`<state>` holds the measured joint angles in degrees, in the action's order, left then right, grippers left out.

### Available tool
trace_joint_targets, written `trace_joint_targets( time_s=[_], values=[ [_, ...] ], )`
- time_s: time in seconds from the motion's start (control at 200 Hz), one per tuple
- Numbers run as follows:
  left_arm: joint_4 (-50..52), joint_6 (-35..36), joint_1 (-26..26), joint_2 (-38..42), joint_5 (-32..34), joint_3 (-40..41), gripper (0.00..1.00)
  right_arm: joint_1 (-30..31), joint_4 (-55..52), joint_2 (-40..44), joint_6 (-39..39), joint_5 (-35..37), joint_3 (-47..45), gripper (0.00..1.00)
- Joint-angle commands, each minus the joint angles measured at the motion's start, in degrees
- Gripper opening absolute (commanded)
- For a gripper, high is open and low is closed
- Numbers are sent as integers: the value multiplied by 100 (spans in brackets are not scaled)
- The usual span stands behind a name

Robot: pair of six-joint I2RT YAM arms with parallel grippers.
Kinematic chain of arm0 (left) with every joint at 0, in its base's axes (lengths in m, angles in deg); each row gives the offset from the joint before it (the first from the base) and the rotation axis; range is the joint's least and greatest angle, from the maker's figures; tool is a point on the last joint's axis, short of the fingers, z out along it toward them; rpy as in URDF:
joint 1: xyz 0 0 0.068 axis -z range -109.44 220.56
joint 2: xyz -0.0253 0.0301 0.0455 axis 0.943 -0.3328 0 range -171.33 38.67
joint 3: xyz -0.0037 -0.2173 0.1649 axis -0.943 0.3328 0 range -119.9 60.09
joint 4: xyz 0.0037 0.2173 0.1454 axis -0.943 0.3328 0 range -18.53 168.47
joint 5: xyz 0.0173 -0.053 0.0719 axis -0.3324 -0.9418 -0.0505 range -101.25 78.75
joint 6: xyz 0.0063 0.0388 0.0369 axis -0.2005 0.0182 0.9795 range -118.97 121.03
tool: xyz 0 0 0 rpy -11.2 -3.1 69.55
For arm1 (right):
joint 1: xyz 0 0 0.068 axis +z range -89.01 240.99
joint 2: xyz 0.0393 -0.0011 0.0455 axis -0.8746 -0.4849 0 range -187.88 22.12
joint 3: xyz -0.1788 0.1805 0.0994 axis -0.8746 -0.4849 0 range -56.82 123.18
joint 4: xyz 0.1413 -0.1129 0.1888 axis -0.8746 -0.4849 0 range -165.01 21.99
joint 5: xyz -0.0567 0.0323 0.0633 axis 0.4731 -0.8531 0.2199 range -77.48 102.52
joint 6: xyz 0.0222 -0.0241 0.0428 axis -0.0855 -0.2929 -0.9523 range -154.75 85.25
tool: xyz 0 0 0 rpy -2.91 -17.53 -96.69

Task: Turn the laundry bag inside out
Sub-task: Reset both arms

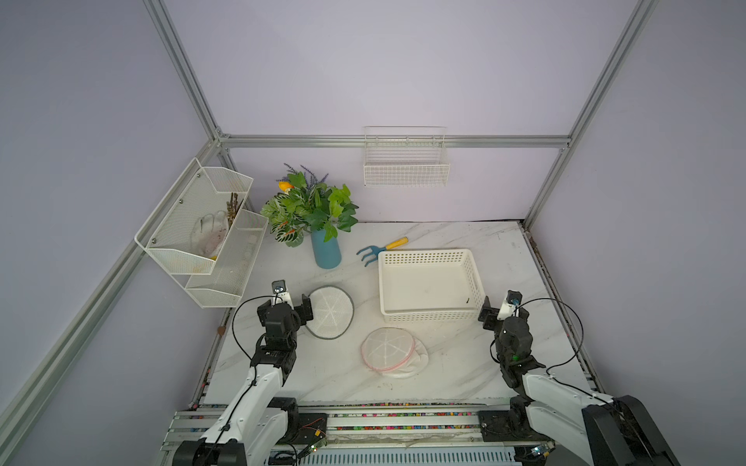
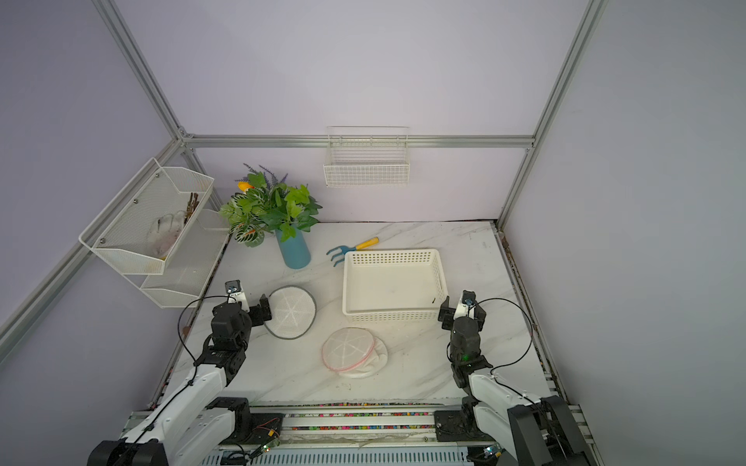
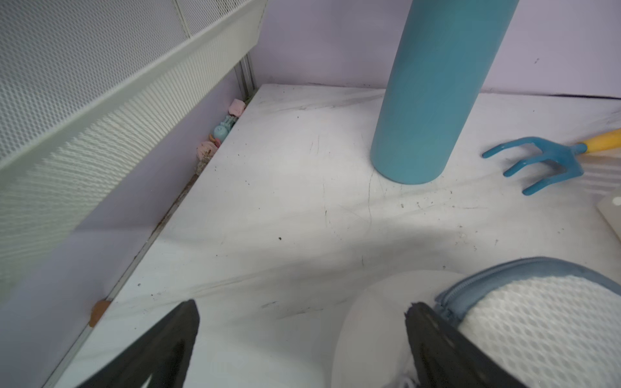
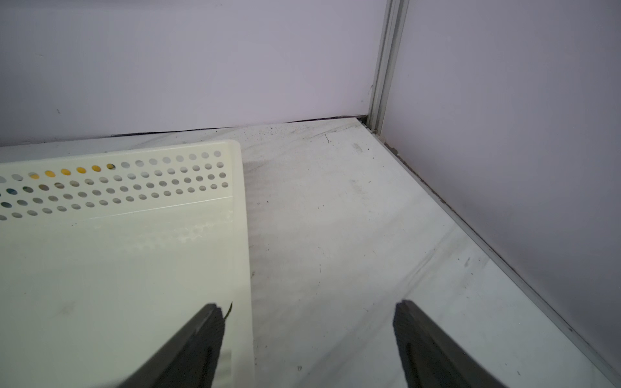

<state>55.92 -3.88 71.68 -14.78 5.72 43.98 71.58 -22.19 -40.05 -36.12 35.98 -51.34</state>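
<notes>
The left gripper [image 3: 302, 312] is held wide, empty, beside the grey-rimmed laundry bag [image 3: 537, 322]; the right gripper [image 4: 307, 309], likewise wide, is held at the white basket [image 4: 134, 181].

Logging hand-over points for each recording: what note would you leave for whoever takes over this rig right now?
Left gripper: open, empty, close beside the grey-trimmed mesh bag, which lies flat on the table.
Right gripper: open, empty, at the near corner of the white basket.
Pink-trimmed mesh bag: rumpled in front of the basket, white fabric bulging out on one side, and nothing is touching it.
Done: neither bag is held, and I cannot tell whether either is already turned.
Left: check both and invert any that are not.
</notes>
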Motion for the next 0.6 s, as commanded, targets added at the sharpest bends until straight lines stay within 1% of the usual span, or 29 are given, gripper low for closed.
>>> trace_joint_targets(
  time_s=[0.0,0.09,0.23,0.365,0.435,0.455,0.596],
  values=[
    [-1790,-5,-113,-392,-556,269,100,-211,1299,-503,285,-681,164,85],
    [-2649,96,-113,-913,-648,431,100,-345,1847,-999,250,-905,257,84],
    [-3798,235,-146,-1876,-760,399,100,-429,2547,-1823,158,-1111,412,83],
    [-4030,427,-212,-2474,-1045,109,100,-438,3062,-2373,141,-1104,394,83],
    [-4216,446,-251,-2694,-1164,99,100,-443,3390,-2571,146,-1128,393,83],
    [-4286,443,-260,-2794,-1204,105,100,-446,3441,-2749,145,-1133,400,83],
    [-4706,459,-289,-3373,-1369,108,100,-495,3172,-2782,80,-1103,559,85]
  ],
)
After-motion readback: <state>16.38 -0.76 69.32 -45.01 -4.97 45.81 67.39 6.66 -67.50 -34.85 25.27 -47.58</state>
